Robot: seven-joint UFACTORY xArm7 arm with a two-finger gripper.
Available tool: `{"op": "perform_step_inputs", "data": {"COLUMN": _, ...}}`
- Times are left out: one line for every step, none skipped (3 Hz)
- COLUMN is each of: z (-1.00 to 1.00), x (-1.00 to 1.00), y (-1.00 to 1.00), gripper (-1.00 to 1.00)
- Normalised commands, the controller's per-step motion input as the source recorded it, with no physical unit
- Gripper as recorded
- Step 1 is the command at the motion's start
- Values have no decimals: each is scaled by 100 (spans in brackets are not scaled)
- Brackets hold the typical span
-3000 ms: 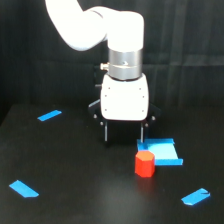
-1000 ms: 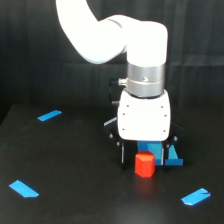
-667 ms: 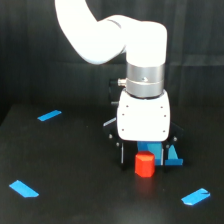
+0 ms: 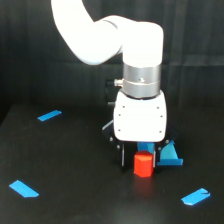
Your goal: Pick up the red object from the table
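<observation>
A stubby red-orange block (image 4: pixel 143 164) stands upright on the black table (image 4: pixel 75 200), right under the white arm's claw (image 4: pixel 140 156), between its spread, unclenched fingers, not visibly gripped.

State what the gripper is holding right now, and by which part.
Nothing. The gripper is low over the red object, which stands on the table; the fingers are spread open on either side of the object, so no contact shows.

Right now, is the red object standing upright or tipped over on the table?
Upright. The red object shows its flat top facing up and straight vertical sides, its base on the black table, just below the arm's white head.
</observation>
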Motion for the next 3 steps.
{"op": "perform_step_inputs", "data": {"z": -6, "x": -22, "y": 0, "gripper": -100}}
{"op": "perform_step_inputs", "data": {"z": 11, "x": -29, "y": 3, "gripper": -97}}
{"op": "perform_step_inputs", "data": {"z": 18, "x": -21, "y": 30, "gripper": -100}}
